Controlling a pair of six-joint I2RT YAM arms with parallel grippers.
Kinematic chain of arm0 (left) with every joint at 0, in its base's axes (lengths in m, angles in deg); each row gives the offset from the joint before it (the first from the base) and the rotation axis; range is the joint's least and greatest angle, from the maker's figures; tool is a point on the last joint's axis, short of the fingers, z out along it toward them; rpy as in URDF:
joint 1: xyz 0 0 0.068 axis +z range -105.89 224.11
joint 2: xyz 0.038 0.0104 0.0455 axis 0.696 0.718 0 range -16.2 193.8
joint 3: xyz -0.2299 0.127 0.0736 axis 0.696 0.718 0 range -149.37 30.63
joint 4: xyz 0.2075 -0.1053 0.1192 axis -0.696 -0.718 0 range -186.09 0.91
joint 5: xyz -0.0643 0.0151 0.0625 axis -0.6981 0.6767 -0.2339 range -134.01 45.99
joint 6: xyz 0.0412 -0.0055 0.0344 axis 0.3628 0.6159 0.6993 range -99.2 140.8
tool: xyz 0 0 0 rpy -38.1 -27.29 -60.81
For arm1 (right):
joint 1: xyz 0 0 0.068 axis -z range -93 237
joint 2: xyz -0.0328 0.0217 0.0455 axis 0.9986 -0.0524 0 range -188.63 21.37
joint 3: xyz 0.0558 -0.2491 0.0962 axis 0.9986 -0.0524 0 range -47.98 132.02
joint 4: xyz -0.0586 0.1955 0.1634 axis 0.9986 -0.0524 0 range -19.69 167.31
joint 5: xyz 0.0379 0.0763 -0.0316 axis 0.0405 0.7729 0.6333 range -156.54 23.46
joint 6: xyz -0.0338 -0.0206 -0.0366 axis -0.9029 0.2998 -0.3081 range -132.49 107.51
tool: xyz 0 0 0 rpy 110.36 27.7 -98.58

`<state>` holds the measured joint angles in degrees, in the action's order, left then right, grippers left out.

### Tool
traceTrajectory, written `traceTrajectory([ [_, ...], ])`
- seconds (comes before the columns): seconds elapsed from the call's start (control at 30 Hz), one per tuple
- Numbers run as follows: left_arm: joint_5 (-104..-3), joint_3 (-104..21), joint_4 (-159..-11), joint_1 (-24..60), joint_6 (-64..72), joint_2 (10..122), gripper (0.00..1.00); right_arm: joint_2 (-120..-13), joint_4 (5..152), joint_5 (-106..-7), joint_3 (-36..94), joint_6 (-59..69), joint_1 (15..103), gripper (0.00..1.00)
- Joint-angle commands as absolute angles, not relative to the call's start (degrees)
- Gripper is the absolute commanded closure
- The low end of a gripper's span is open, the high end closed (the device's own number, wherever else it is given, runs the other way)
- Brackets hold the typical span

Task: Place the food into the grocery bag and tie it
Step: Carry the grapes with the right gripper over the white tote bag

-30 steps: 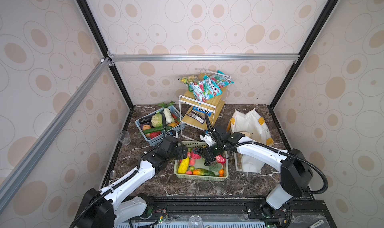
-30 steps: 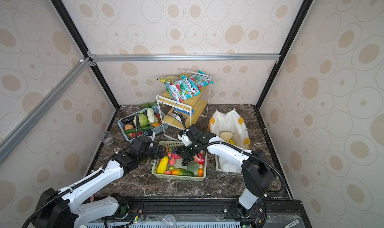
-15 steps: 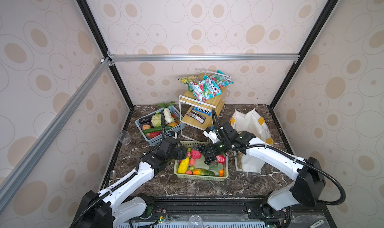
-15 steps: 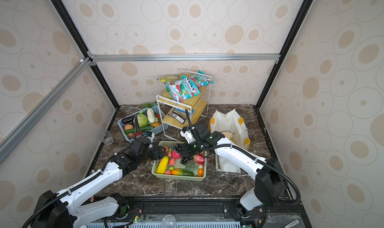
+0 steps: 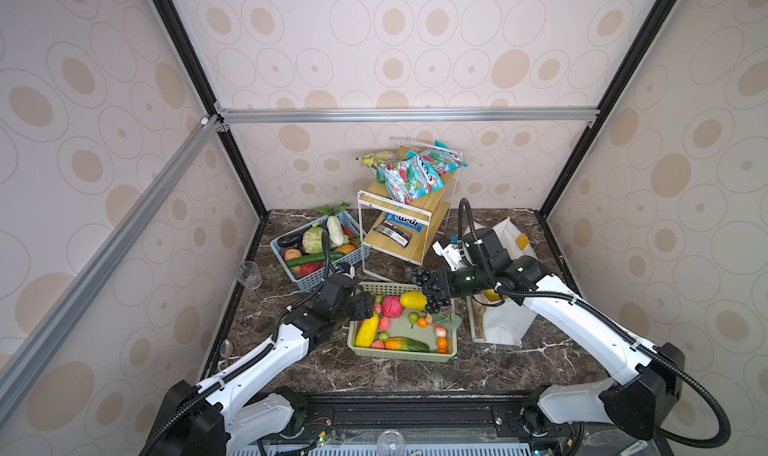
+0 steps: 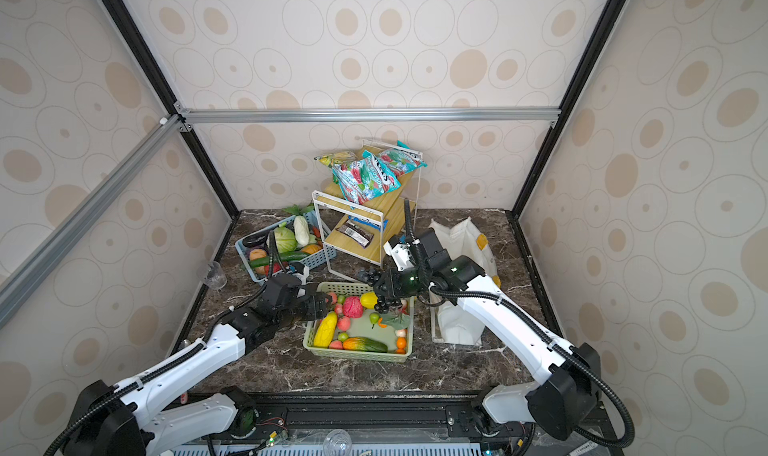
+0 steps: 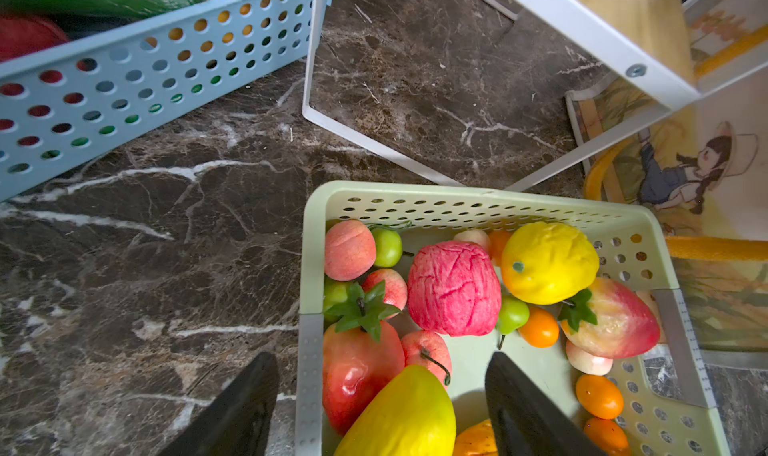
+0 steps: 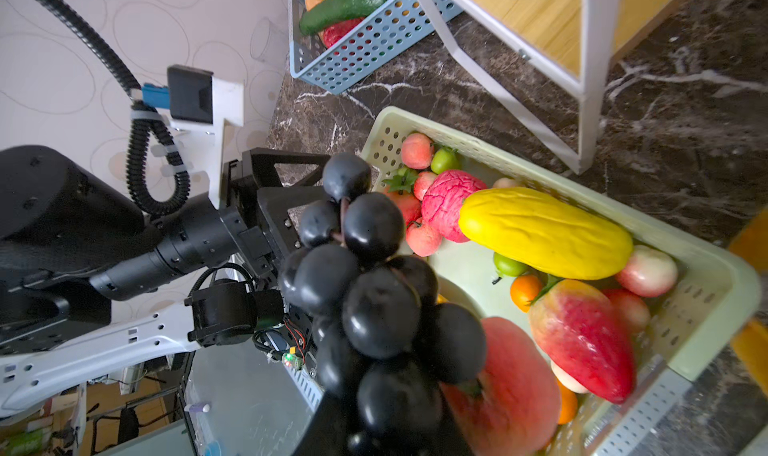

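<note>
Right gripper pinches the dark plastic grape bunch.
Lift clear and release over the white tote bag; left gripper gapes wide, empty.

Bright, even, soft light; faint shadows on the bench. Both top views keep lines straight at the edges. Up close the dark grapes go soft, glinting.

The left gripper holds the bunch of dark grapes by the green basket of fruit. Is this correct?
No. The right gripper holds the dark grapes by the green basket, as both top views show; the left gripper has its jaws open, gripping nothing.
</note>
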<state>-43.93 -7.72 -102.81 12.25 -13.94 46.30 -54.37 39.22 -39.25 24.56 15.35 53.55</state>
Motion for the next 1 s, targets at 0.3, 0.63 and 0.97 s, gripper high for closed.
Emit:
traceTrajectory([
  [0.3,-44.05,-9.87,-101.73,12.73,-14.08,47.52,0.21,-51.17,33.20,-36.62,29.00,13.97,62.11,0.77],
  [0.63,-44.05,-9.43,-101.79,12.75,-14.04,47.43,0.21,-51.57,32.65,-36.53,30.42,13.24,70.52,0.77],
  [0.97,-44.07,-8.65,-101.50,12.73,-14.02,47.11,0.21,-51.71,36.23,-37.80,29.73,15.87,78.23,0.77],
])
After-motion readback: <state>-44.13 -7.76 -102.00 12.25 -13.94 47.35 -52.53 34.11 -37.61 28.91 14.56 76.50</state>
